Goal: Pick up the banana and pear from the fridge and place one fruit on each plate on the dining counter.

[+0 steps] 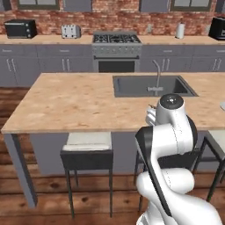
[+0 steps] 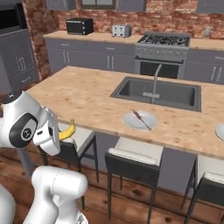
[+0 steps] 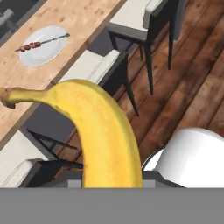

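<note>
Hand view: banana (image 3: 105, 140) large in the foreground, curved, bright yellow, stem end pointing to the left of frame, lower end lost behind the grey band; fingertips just visible on both sides of it, and fruit held fast at the hand, so claw clamped on banana. Beyond it, dining counter (image 3: 65, 17) with light wood-grain top running across the upper left; plate (image 3: 37, 54) lying flat on that top, pale and round, carrying a thin skewer (image 3: 41, 43) of small dark-red pieces laid across it. Cushioned stools (image 3: 94, 65) tucked along the counter's edge, over dark wooden floor (image 3: 183, 74).

Right base view: same banana (image 2: 68, 130) projecting from the gripper (image 2: 56, 133) at the lower left, held in the air in front of the counter's near edge, above a stool seat, well apart from the plate (image 2: 139, 122). Plate near the counter's front edge, just in front of the inset sink (image 2: 175, 96) with faucet (image 2: 154, 81). Edge of a second plate (image 2: 220, 131) at the right border, also on the counter. Stove (image 2: 162, 50), toaster (image 2: 121, 30) and dark oven (image 2: 79, 26) along the wall counter behind.

Left base view: white arm (image 1: 169, 132) folded in front of the counter (image 1: 74, 101), hiding hand and fruit; sink (image 1: 140, 85) to the right of centre.
</note>
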Available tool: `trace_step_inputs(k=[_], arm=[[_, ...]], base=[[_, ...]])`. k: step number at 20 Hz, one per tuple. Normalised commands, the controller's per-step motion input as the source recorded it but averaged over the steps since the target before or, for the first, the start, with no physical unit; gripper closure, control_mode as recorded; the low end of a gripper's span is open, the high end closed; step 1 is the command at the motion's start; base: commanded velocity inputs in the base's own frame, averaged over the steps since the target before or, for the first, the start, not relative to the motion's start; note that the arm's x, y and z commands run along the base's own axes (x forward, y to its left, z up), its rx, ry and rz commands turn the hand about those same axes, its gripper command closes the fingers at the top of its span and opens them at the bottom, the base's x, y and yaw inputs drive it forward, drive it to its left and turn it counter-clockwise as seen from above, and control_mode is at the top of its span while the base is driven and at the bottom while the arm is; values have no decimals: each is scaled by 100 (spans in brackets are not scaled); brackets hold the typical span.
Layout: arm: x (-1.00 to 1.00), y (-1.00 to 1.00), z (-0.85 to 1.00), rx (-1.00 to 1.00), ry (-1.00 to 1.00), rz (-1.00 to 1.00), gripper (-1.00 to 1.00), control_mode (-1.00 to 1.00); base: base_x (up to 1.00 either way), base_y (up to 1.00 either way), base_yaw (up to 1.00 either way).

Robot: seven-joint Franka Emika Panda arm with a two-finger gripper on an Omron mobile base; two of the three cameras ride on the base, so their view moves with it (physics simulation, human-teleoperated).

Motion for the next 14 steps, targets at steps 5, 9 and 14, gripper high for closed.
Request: trace_step_inputs(k=[5, 9, 14], arm=[[0, 0, 0, 0, 0, 0, 100, 100], [0, 0, 0, 0, 0, 0, 100, 100], [0, 0, 0, 0, 0, 0, 100, 100]], base=[[0, -90, -18], [8, -94, -17], [20, -89, -13]])
